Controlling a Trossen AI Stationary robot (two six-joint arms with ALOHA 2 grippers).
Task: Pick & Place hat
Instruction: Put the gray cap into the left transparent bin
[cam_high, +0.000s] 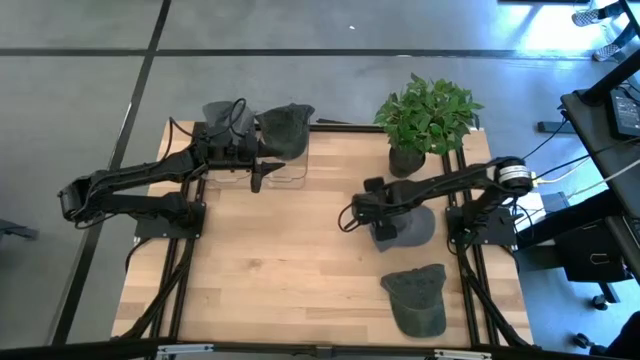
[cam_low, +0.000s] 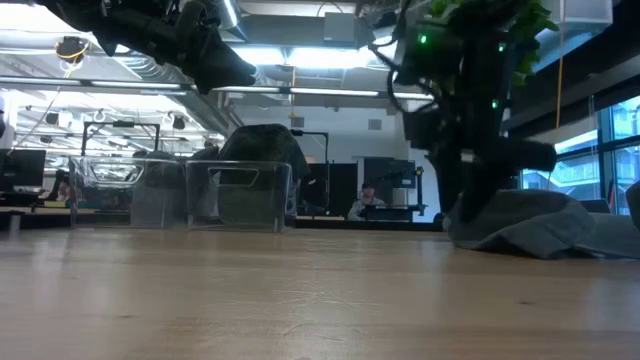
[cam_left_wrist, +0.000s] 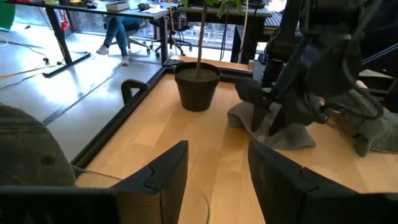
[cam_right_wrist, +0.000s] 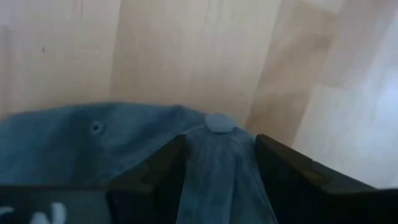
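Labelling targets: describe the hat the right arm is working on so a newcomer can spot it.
Start at the potted plant at the table's far right. Just in front of it lies a blue-grey cap, under the right gripper, whose jaws straddle its crown. The other loose cap, nearer the front edge, is green and untouched.

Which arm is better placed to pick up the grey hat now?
The right. Its pincer is open right on the grey hat; the left pincer hangs open by the clear bin across the table.
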